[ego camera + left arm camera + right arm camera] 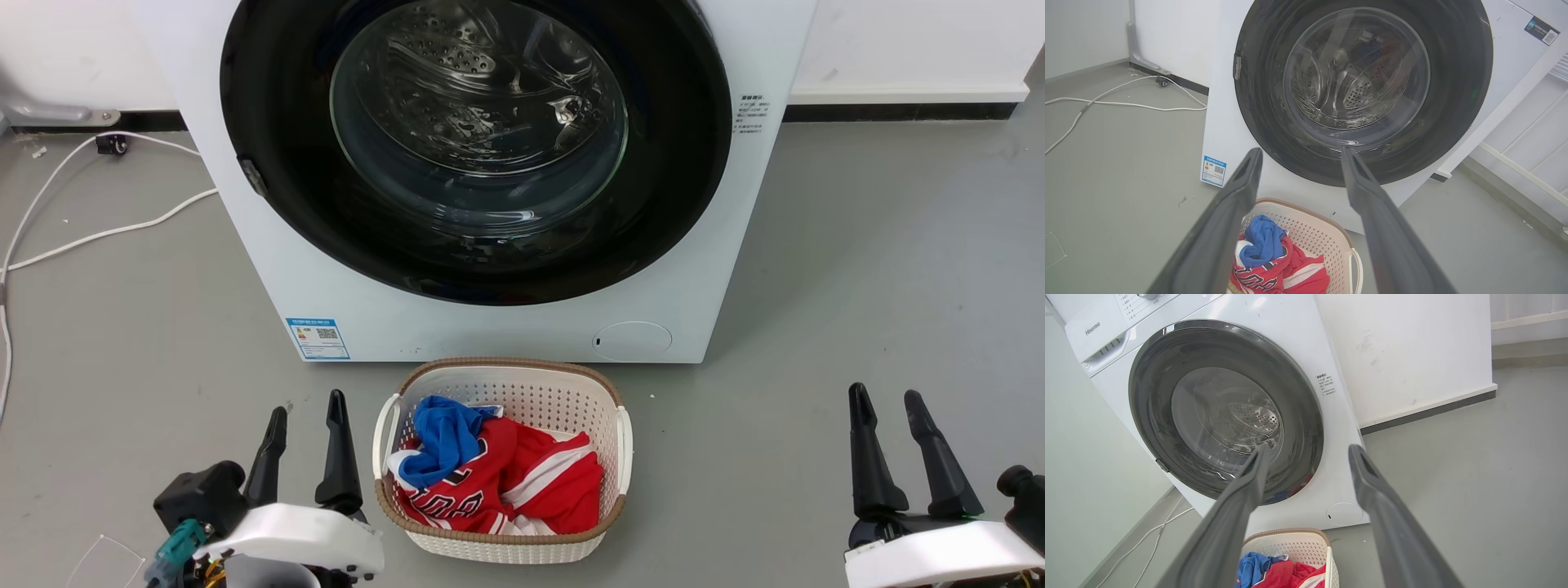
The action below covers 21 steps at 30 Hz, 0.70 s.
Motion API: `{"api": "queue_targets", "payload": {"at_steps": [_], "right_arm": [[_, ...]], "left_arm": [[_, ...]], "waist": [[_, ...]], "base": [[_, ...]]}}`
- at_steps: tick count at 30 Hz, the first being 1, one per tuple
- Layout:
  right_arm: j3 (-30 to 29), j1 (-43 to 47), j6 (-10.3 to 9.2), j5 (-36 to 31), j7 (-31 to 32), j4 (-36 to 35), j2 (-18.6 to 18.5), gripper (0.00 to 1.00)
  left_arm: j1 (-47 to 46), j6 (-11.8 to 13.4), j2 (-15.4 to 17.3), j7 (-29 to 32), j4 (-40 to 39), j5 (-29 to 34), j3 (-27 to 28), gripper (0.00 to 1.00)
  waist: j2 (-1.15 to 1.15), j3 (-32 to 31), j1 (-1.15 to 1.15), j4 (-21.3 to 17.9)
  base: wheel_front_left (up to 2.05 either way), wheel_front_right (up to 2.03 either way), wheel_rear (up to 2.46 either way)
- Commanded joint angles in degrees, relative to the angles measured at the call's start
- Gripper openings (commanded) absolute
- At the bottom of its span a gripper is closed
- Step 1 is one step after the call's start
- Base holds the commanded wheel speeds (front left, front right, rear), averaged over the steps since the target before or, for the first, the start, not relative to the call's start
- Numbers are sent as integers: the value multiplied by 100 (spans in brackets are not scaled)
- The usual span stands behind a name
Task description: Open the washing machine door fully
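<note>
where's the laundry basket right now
In the head view the laundry basket sits on the floor at lower centre, just in front of the washing machine, between the left gripper and the right gripper.

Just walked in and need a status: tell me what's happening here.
A two-armed robot faces a big white front-loading washing machine whose large round glossy black door with a glass bowl is shut. The left tool and right tool are both open and empty, low on either side of a white perforated laundry basket with a brown woven rim, holding red and blue clothes. Neither tool touches the door; opening has not begun.
</note>
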Motion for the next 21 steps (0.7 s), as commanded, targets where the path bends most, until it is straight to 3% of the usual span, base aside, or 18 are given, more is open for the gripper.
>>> {"api": "queue_targets", "payload": {"at_steps": [1,21], "right_arm": [[1,-1,12,-178,-62,-113,-3,100],[12,220,13,-948,-330,-235,2,100]], "left_arm": [[13,43,25,-57,-94,187,-50,100],[150,135,5,-327,-118,1254,-244,100]], "waist": [[0,-3,0,1],[0,11,0,20]], "base": [[0,0,0],[0,0,0]]}}
